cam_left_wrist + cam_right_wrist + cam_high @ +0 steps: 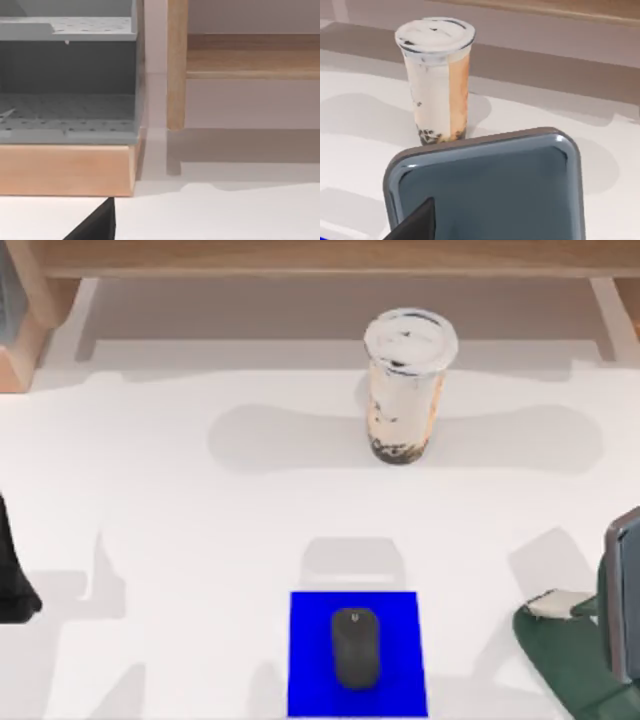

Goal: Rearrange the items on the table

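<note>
Mouse (355,648) lying on blue mat (310,680), near centre of table (150,490); cup (405,385) upright at far centre (white lid on). Right gripper (555,605) at near right, facing grey slab (490,190). Left arm (12,580) parked at left edge, finger state impossible to tell

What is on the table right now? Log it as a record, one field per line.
mouse: dark grey, lying on the blue mat, near edge of the table
cup: upright, lid on, milky-brown drink, far side, apart from the mat
slab: flat grey-blue, rounded corners, close before the right wrist camera
right arm: near right corner, beside the slab
left arm: left edge, parked
</note>
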